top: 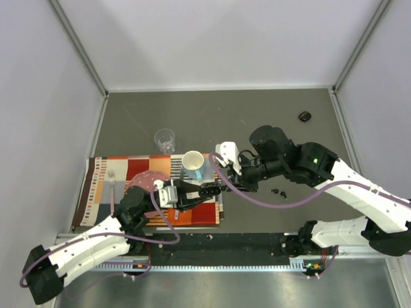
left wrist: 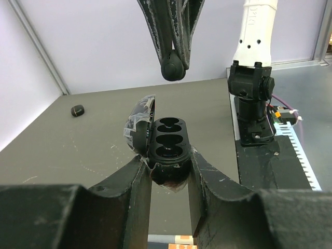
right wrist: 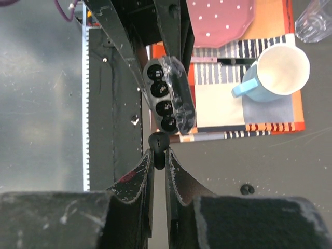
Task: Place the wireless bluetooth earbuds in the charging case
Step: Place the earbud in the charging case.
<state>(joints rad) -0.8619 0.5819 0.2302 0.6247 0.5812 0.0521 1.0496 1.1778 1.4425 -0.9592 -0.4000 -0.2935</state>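
Observation:
The black charging case (left wrist: 167,148) is open, its clear-wrapped lid (left wrist: 138,123) swung to the back, and my left gripper (left wrist: 168,168) is shut on its lower body, holding it above the mat. From the right wrist view the case (right wrist: 165,98) shows a row of dark wells. My right gripper (right wrist: 158,154) is shut on one black earbud (right wrist: 158,141), just short of the case's near end. That earbud (left wrist: 173,68) hangs above the case in the left wrist view. Two more earbuds (top: 279,192) lie on the table below the right arm.
A white mug (top: 192,163) with a blue handle, a pink dotted plate (top: 146,180) and a fork (top: 111,183) rest on the striped mat (top: 103,192). A clear glass (top: 165,139) stands behind it. Another black case (top: 304,116) lies at the far right.

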